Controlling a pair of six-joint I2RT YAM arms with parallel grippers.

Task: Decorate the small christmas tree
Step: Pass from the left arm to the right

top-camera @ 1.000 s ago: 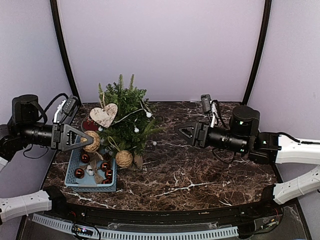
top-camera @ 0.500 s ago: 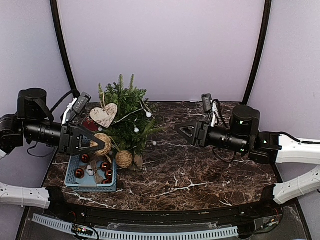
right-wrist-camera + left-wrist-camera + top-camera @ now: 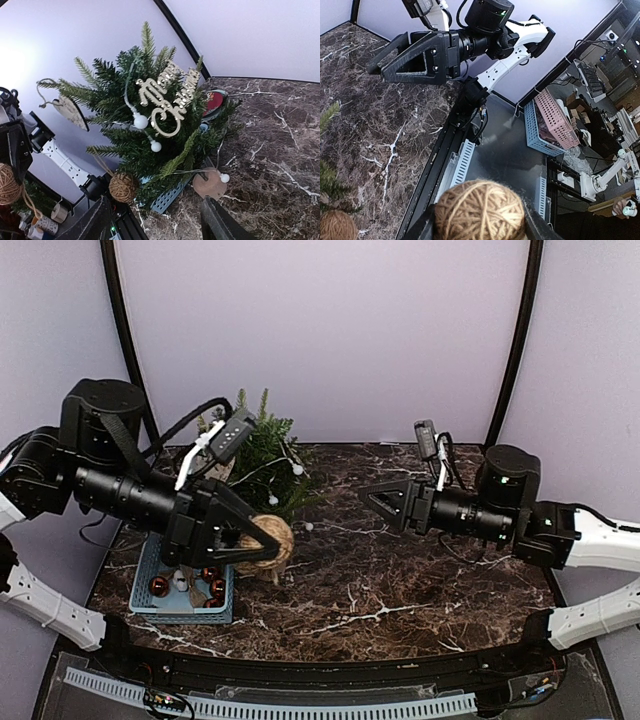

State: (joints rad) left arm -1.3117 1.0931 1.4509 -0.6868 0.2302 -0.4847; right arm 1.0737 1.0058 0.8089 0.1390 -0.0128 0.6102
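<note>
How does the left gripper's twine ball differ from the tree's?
The held twine ball is clamped between the fingers of the left gripper; the hanging twine ball dangles by string. The held one is off the small christmas tree; the hanging one on a low branch. Both are wound twine.

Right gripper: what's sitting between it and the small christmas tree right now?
Nothing but bare marble table. In the top view, the open right gripper faces the small christmas tree across an empty stretch; the right wrist view agrees.

Soft even light, pale glare on wall (image 3: 30, 60) behind the sharp small christmas tree (image 3: 125, 140)
</note>
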